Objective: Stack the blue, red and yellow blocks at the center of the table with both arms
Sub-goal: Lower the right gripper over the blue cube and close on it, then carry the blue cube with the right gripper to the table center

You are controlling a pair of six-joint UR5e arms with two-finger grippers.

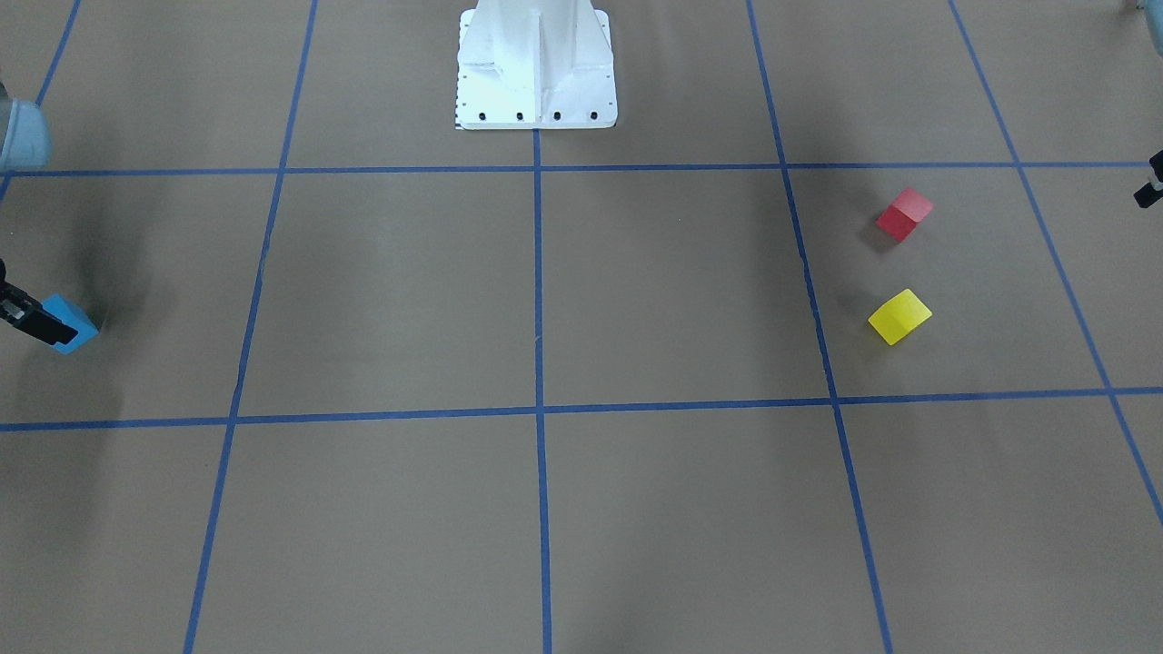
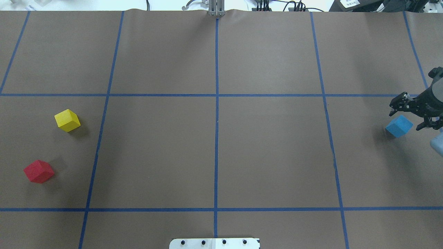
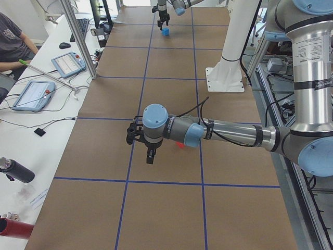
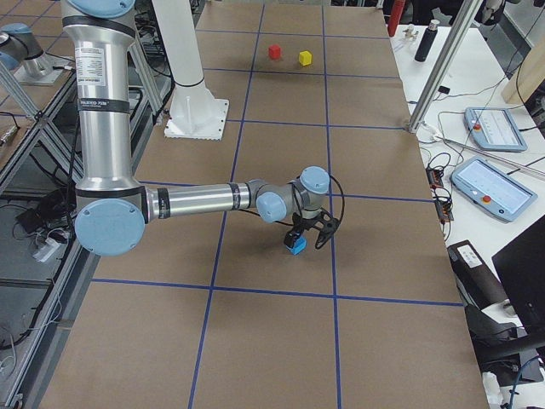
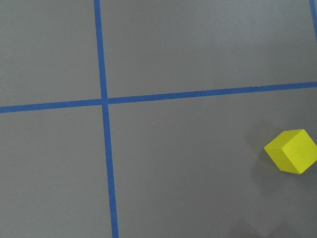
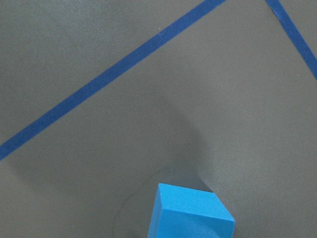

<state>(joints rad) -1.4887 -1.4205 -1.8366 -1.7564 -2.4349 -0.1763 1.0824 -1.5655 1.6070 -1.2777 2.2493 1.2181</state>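
Note:
The blue block [image 2: 399,126] rests on the table [image 2: 270,155] at the far right of the overhead view. My right gripper [image 2: 408,116] hangs open just over it, one finger on each side, and the right wrist view shows the blue block [image 6: 190,210] close below. The yellow block [image 2: 67,120] and the red block [image 2: 38,171] lie apart at the table's left end. My left gripper [image 3: 140,148] hovers above that end, near the red block [image 3: 180,145]. Only a black sliver of it reaches the front view, so I cannot tell its state. The left wrist view shows the yellow block [image 5: 292,151].
The white pedestal base [image 1: 536,73] stands at the robot's edge of the table. A side bench with tablets [image 3: 34,95], cables and a bottle [image 3: 15,170] runs along the far edge, and a person [image 3: 13,41] sits there.

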